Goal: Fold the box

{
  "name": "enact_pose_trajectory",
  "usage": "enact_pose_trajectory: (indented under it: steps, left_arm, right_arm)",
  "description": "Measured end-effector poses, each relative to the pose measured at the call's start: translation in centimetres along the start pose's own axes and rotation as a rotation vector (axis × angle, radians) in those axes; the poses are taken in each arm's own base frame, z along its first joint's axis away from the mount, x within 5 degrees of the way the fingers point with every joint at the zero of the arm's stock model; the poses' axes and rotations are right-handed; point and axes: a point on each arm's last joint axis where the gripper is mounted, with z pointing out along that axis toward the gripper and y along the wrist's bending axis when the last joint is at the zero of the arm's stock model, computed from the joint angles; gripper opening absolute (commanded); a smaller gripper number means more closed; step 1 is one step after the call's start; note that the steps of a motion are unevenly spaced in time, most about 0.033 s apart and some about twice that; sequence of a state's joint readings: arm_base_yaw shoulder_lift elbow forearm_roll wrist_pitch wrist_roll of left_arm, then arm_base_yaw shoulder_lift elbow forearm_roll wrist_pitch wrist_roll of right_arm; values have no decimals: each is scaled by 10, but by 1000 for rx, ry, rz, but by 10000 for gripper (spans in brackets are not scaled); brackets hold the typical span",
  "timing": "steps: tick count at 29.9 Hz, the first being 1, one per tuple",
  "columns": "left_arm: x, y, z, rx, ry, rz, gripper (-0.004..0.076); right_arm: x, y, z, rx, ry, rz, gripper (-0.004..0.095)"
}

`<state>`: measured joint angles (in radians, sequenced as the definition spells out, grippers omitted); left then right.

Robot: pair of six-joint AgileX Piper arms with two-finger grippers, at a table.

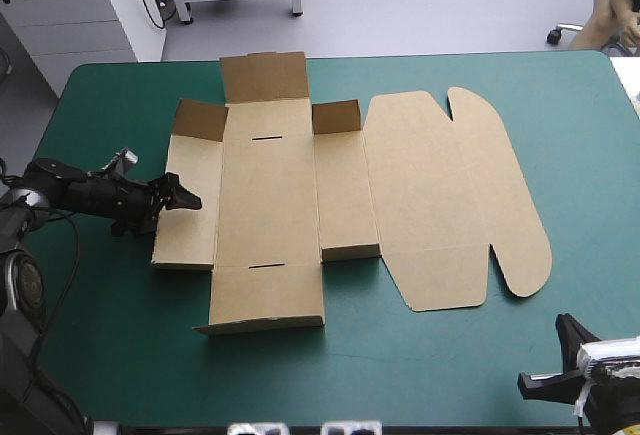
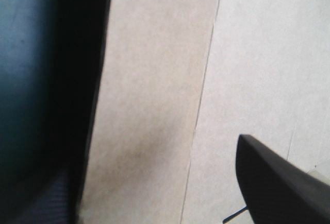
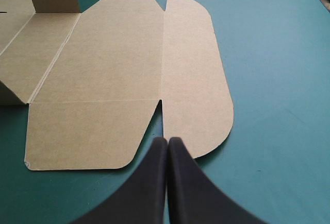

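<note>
The brown box (image 1: pixel 270 205) lies as a cut sheet in the middle of the table. Its far flap (image 1: pixel 265 75) and two corner flaps (image 1: pixel 200 118) stand up, and the near flap (image 1: pixel 265 300) is tilted slightly. The rounded lid (image 1: pixel 450 195) lies flat to the right. My left gripper (image 1: pixel 183 195) is open at the outer edge of the box's left wall panel. In the left wrist view the board (image 2: pixel 154 80) fills the space between the left gripper's (image 2: pixel 165 136) spread fingers. My right gripper (image 1: pixel 563 327) is shut near the table's front right corner. From there the right gripper (image 3: pixel 167 139) points at the lid (image 3: pixel 113 64) without touching it.
The teal-green cover (image 1: pixel 420 365) runs broad between the box's near edge and the table's front edge. Another strip of it lies beyond the lid toward the right edge (image 1: pixel 590 155).
</note>
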<state>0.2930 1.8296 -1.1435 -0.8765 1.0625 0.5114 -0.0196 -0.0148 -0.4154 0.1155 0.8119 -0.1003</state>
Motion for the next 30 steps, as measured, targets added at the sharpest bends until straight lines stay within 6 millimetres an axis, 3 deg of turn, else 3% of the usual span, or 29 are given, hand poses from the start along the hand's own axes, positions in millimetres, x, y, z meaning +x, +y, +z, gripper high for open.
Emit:
enact_pose_trajectory:
  steps: [4,6,9,10,18,26,30]
  left_arm:
    - [1,-6,8,12,21,13,496]
    - [1,-6,8,9,25,19,355]
    - [1,-3,10,-6,36,31,38]
    - [2,-2,12,-6,47,41,-1]
    - [-8,-18,4,9,126,209,-8]
    - [-37,-52,-30,-211,78,446,-8]
    - [-44,-70,-36,-365,89,578,-8]
  right_arm:
    - [0,0,0,0,0,0,-20]
    - [0,0,0,0,0,0,-20]
    - [0,0,0,0,0,0,-20]
    - [0,0,0,0,0,0,-20]
    - [0,0,0,0,0,0,-20]
    - [0,0,0,0,0,0,-20]
    - [0,0,0,0,0,0,-20]
